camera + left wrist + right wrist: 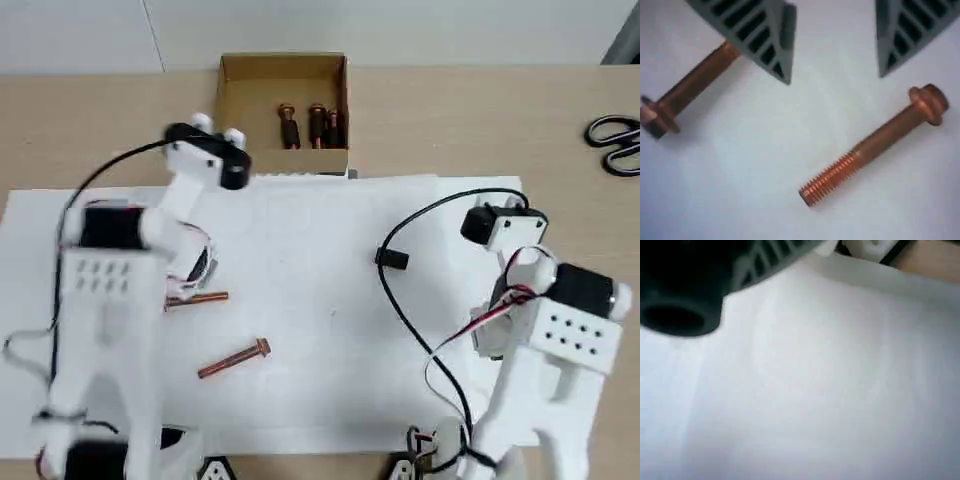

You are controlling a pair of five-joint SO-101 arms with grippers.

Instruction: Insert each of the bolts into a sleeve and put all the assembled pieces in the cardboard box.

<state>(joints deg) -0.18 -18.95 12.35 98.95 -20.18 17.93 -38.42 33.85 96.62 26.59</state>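
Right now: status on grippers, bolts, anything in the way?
Left gripper open, above two loose bolts. Right gripper holds a sleeve. Assembled pieces in box. Cable loops over the sheet.

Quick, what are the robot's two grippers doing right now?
Left gripper: open, holding nothing.
Right gripper: looks closed on a black sleeve.

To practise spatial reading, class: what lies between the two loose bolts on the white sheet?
Only bare white sheet between the left bolt and right bolt, high view.
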